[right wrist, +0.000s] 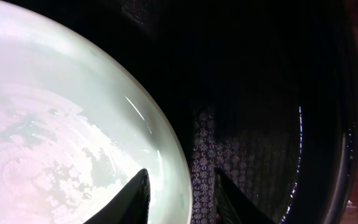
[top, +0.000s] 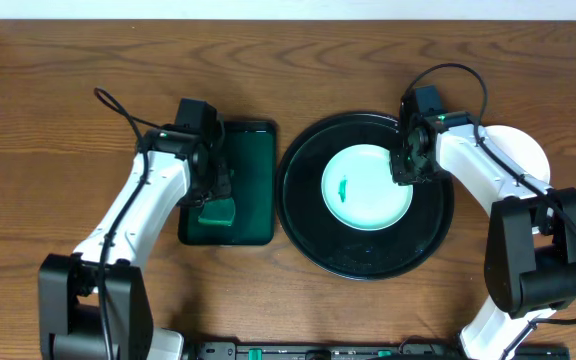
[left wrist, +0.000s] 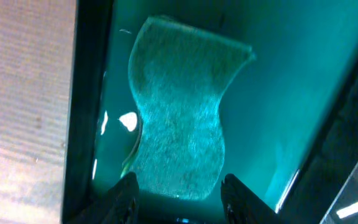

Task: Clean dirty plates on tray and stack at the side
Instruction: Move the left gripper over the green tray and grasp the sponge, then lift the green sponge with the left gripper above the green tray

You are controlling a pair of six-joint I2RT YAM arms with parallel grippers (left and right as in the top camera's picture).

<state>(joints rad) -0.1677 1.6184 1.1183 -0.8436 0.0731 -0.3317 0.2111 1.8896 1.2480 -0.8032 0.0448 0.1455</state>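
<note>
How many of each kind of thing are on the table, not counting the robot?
Trays: 2, black tray and green tray
Plates: 2 showing, plate on the black tray and side plate, which may hide more beneath
Sponge: 1
Total: 5
</note>
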